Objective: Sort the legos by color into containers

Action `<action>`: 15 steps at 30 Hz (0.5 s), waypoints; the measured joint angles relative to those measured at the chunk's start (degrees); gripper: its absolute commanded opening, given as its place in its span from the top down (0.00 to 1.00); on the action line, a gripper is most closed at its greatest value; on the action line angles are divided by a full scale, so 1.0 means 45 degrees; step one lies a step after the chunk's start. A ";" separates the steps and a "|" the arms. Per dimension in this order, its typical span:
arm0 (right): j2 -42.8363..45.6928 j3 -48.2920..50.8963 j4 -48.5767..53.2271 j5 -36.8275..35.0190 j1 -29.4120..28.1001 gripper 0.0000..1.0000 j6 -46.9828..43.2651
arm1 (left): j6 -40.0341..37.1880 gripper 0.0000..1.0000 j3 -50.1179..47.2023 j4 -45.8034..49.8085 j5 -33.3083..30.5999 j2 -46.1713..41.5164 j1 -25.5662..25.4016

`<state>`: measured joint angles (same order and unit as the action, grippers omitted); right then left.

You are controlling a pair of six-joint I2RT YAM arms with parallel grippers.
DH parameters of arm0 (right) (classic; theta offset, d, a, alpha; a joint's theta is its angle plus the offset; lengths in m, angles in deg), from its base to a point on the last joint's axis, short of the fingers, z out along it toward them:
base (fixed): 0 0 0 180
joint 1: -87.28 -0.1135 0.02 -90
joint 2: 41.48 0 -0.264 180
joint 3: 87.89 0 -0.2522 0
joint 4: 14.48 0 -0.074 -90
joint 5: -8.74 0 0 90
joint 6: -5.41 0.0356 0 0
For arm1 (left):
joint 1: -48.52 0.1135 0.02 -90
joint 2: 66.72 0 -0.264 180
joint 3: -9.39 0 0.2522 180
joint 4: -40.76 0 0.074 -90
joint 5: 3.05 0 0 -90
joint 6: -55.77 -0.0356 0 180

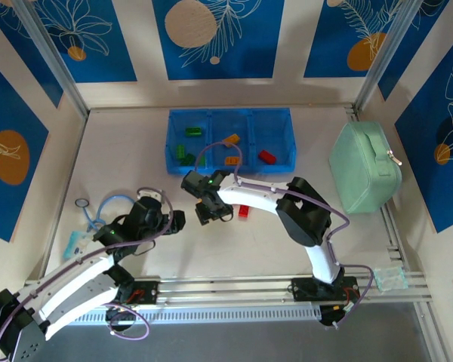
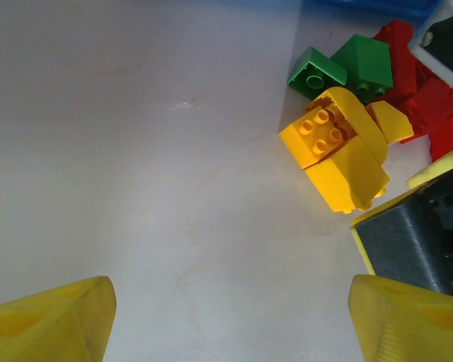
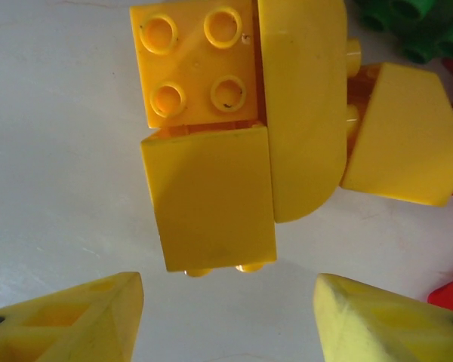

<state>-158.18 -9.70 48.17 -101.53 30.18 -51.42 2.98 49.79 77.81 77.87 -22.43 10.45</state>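
The right hand [image 3: 230, 320] hung spread over the desk [image 3: 53, 151], its yellow fingertips [image 3: 75, 317] wide apart with nothing between them. Just ahead of them lay a tight cluster of yellow legos [image 3: 211, 196] — a four-stud brick [image 3: 196, 64] touching a smooth sloped piece, a curved piece [image 3: 302, 105] pressed against their right side, and a further yellow block [image 3: 404, 136] to the right of that. Beyond the cluster, ahead and to this hand's right, sat green bricks [image 3: 408, 30]. The left hand [image 2: 226, 324] was spread too and held nothing, with bare desk straight ahead of it. The same yellow cluster lay ahead and to its right, the green bricks and some red bricks [image 2: 408, 60] behind it, and the dark finger of the right hand stood close on that side. In the top view the two hands were near each other, and a single red brick [image 1: 244, 211] lay just beside the right one. Farther ahead of both stood the blue tray [image 1: 230, 113] — green pieces [image 1: 192, 130] in its left compartment, orange pieces [image 1: 232, 139] in the middle one, a red piece [image 1: 267, 156] in the right. Well off to the right of the tray lay a mint-green case [image 1: 365, 167].
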 measured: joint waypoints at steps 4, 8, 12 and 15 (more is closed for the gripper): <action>-0.0408 -0.0277 -0.0005 -0.0078 0.0015 0.43 -0.0049 | 0.0000 0.20 0.0000 0.0087 -0.0034 0.0000 0.0000; -0.0661 -0.0466 -0.0015 -0.0078 0.0083 0.45 -0.0083 | 0.0000 0.20 0.0000 0.0087 -0.0049 0.0000 0.0000; -0.0811 -0.0578 -0.0058 -0.0083 0.0151 0.49 -0.0155 | 0.0000 0.20 0.0000 0.0131 -0.0053 0.0000 0.0000; -0.0811 -0.0578 -0.0063 -0.0083 0.0170 0.55 -0.0189 | 0.0000 0.19 0.0000 0.0228 -0.0083 0.0000 0.0000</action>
<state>-161.83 -12.30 47.88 -101.91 30.94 -52.27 2.98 49.79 78.84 77.50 -22.43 10.45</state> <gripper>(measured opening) 0.481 0.804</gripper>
